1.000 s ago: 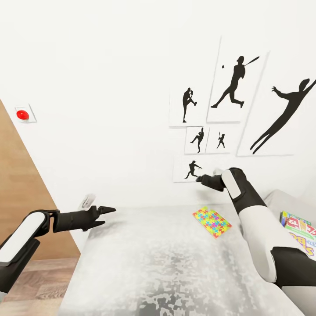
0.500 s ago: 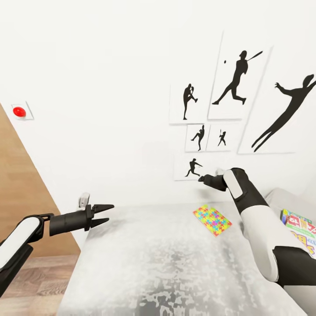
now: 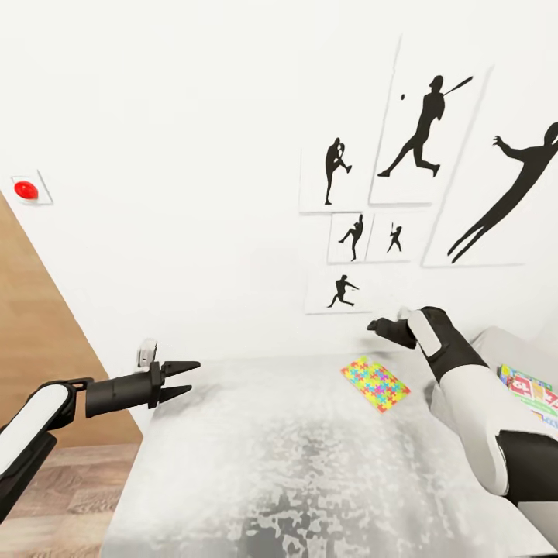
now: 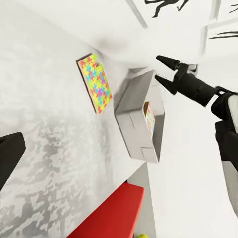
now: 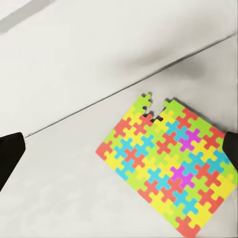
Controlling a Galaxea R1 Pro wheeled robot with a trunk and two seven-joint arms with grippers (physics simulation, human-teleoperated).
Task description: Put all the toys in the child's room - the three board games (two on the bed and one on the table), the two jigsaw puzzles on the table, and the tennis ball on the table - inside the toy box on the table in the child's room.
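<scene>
Right gripper (image 3: 377, 325) hovers open and empty above 1 jigsaw puzzle (image 3: 374, 384) lying flat on the table (image 3: 256, 465), toy box (image 4: 133, 116) just right — thin edges could slip. Left gripper (image 3: 190, 377) — open, empty.

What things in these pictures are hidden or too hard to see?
- Board game, head view: cut off by the picture's edge and the right arm, so its cover can't be read.
- Toy box, left wrist view: seen side-on, so most of its contents are hidden.
- Jigsaw puzzle, right wrist view: one corner runs off the picture's edge.
- Small yellow-green thing, left wrist view: cut off at the edge, too little to tell.
</scene>
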